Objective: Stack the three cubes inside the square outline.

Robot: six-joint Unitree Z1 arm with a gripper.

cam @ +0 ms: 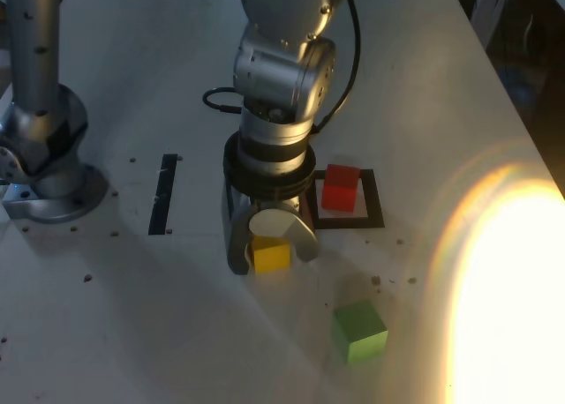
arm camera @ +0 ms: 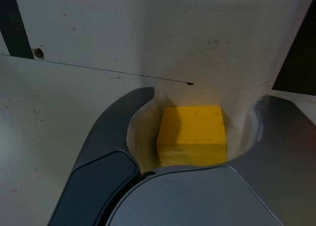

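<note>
Claw [cam: 270, 245] of grey metal reaches down to the white worktop [cam: 132, 316], its two curved jaws flanking the small matte yellow cube [cam: 271, 253], which sits between them; whether the jaws actually press on the cube cannot be told. The wrist view shows this yellow cube [arm camera: 192, 134] nestled in the hollow between the jaws. In the exterior view, the small matte red cube [cam: 341, 187] stands inside the thick black square outline [cam: 372, 201], just to the right of the claw. The small matte green cube [cam: 359, 331] lies apart, nearer the camera. A thin black strip [cam: 164, 193] lies to the left.
</note>
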